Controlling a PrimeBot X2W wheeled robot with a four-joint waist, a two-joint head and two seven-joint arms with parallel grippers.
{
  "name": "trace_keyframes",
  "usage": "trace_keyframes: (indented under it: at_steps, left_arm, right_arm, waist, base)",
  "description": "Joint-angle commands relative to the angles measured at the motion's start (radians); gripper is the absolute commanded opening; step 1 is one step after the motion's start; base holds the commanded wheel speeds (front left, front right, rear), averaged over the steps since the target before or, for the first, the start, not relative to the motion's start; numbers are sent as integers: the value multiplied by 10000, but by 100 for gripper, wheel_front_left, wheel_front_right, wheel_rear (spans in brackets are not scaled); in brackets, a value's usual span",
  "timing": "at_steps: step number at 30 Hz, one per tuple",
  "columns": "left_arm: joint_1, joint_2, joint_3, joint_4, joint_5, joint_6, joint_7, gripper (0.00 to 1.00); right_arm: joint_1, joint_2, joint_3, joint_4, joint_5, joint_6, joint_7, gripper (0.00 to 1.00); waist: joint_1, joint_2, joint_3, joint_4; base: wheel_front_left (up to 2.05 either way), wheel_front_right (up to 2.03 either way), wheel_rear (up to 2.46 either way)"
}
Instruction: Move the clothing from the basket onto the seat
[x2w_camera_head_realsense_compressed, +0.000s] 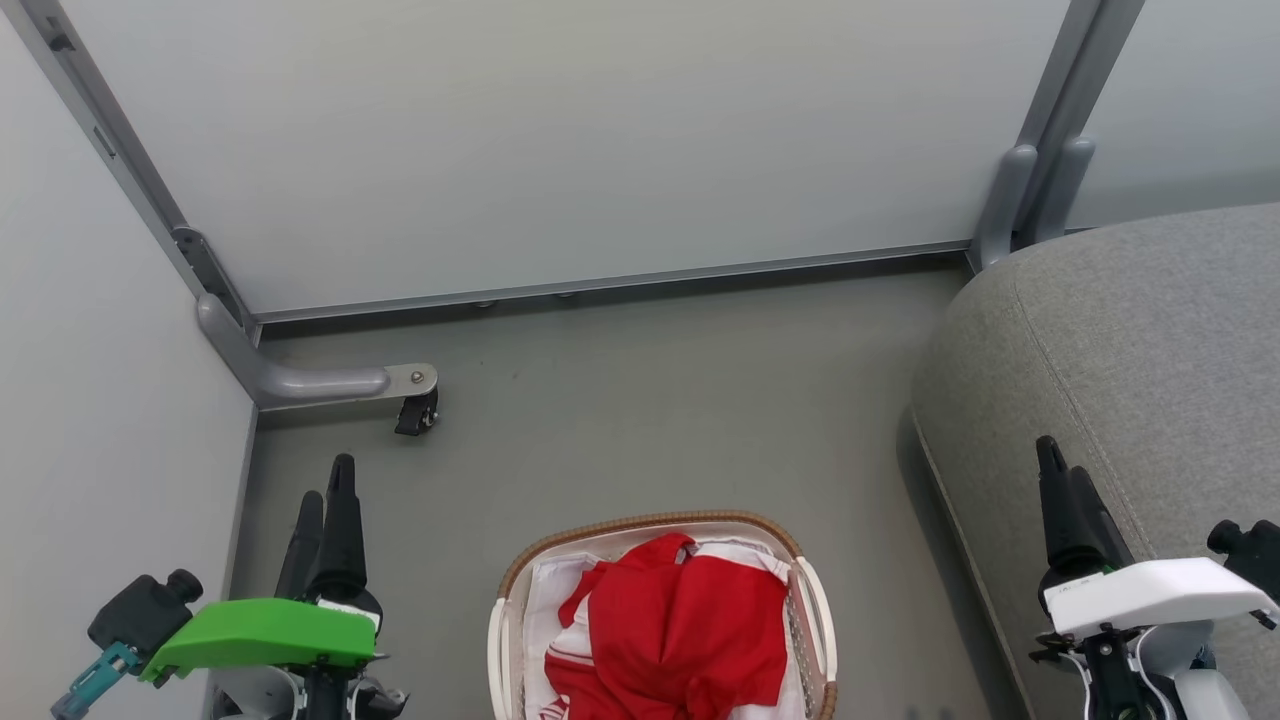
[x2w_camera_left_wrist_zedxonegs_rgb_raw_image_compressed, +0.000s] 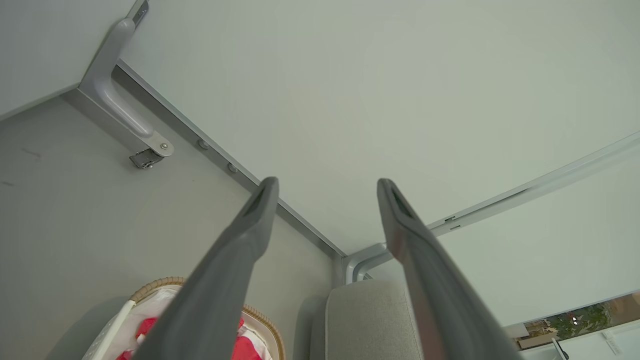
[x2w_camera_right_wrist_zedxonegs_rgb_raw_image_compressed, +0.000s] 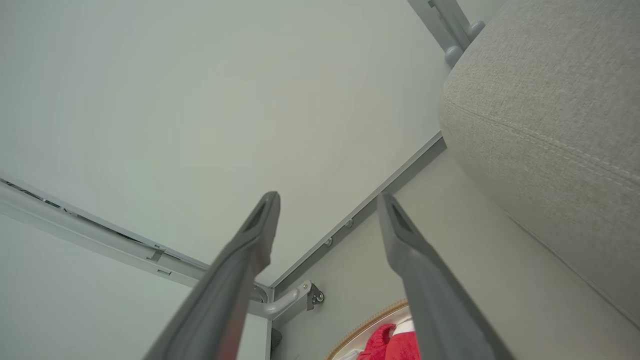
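The clothing is a bright red heap with white-striped trim, lying inside the basket, an oval white one with a brown woven rim, low in the middle of the head view. The grey fabric seat fills the right side. My left gripper stands open, left of the basket and apart from it. My right gripper is open in front of the seat's edge. In the left wrist view the open gripper holds nothing, with the basket and clothing below. The right wrist view has its open gripper, the clothing and the seat.
Pale partition panels with grey metal frames close off the back and left. A frame foot with a caster juts onto the grey floor at the back left. Bare floor lies between the basket and the seat.
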Motion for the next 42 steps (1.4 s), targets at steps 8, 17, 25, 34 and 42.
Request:
trace_keyframes:
  at_steps: [8, 17, 25, 34, 42]
  left_arm:
    - [80, 68, -141, -84, 1753, 85, -314, 100]
    - [183, 78, -193, 101, 3272, 107, -573, 100]
    - [236, 86, -333, 239, 4302, 130, -788, 100]
    - [289, 94, -451, 412, 5214, 162, -1017, 100]
    - [327, 100, -533, 557, 5877, 170, -1200, 100]
  right_arm:
    - [103, -81, 270, -295, -1816, 3, -343, 100]
    - [196, -94, 434, -330, -3175, 3, -598, 100]
    - [255, -102, 522, -299, -4193, 3, -816, 100]
    - [304, -112, 619, -232, -5165, 3, -1046, 100]
    - [362, -118, 696, -197, -5927, 3, -1231, 100]
  waist:
    - [0, 0, 19, -3]
    - [0, 0, 43, 19]
    - [0, 0, 65, 38]
    - [0, 0, 87, 46]
    - [0, 0, 108, 66]
  base:
    - [0, 0, 0]
    - [0, 0, 0]
    - [0, 0, 0]
    - [0, 0, 0]
    - [0, 0, 0]
